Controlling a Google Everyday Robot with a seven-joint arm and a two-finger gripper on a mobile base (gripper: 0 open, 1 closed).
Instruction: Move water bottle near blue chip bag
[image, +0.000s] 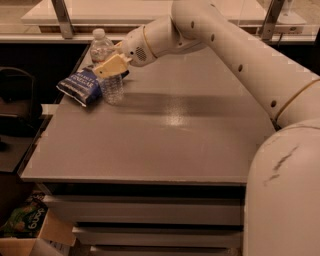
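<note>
Nearly at the worktop's (175, 145) far-left edge, the gripper (112, 65) opens at the water bottle (114, 91) just beside the blue chip bag (80, 86); bare surface spreads rightward.

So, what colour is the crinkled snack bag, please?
Navy snack bag, white lettering; camera view. Gripper at clear plastic bottle.

Tool (111, 66) at bottle (113, 90) beside blue chip bag (80, 86)
</note>
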